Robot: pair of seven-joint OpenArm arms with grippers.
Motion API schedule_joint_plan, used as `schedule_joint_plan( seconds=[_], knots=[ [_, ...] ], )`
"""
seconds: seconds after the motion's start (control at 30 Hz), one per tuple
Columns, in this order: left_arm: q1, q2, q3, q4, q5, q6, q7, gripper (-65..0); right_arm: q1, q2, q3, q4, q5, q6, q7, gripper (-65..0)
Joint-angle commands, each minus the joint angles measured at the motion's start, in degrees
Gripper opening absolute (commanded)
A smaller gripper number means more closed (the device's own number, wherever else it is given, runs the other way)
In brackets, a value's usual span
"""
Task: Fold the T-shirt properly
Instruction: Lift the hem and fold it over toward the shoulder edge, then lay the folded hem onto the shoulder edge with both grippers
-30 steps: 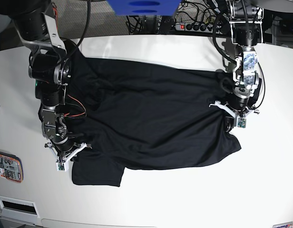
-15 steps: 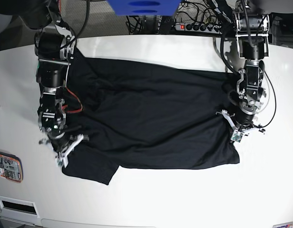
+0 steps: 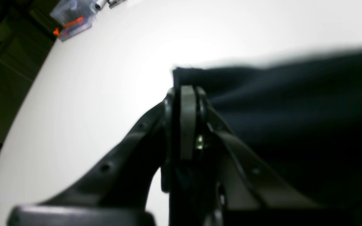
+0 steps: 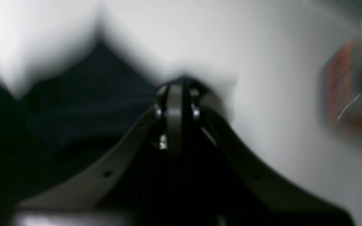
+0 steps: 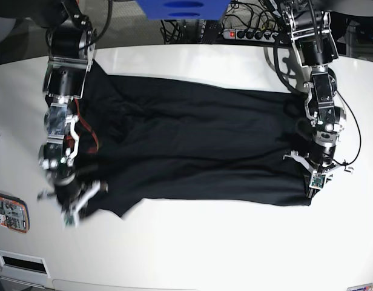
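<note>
The white table point(image 5: 192, 254) fills the base view, rounded along its far edge. Across its middle lies the T-shirt point(image 5: 198, 151), black and spread wide, reaching from about 9 o'clock to 3 o'clock, its near edge pulled into a fairly straight line running toward 4 o'clock. Soft creases run through the cloth toward 10 o'clock.

The right arm comes down from 11 o'clock, and the right claw point(image 5: 76, 203) sits at the shirt's corner near 8 o'clock. In the right wrist view the right claw point(image 4: 178, 89) is clenched, with dark fabric bunched at its tips, though the picture is blurred.

The left arm reaches down from 1 o'clock. The left claw point(image 5: 313, 182) sits at the shirt's corner near 4 o'clock. In the left wrist view the left claw point(image 3: 185, 91) is clenched on the hem corner of the T-shirt point(image 3: 294, 119).

At the table's 8 o'clock edge lies a small orange-edged case of small parts. Beyond the far rim, a power strip point(image 5: 250, 34) sits at 1 o'clock.
</note>
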Motion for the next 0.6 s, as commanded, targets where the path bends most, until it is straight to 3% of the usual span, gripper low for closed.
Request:
schedule_joint_plan(
  seconds=[0.0, 0.37, 0.57],
  knots=[
    [0.3, -0.7, -0.8, 2.5, -0.6, 0.6, -2.0, -65.0, -1.1, 0.8, 0.3, 1.3, 0.0, -0.3, 0.2, -65.0],
    [8.7, -0.4, -1.5, 13.5, -0.6, 0.6, -2.0, -65.0, -8.7, 0.8, 0.3, 11.8, 0.0, -0.3, 0.5, -65.0],
    [10.5, 1.4, -7.1, 14.4, -0.7, 0.6, -2.2, -65.0, -13.6, 0.8, 0.3, 17.9, 0.0, -0.3, 0.6, -65.0]
  ],
)
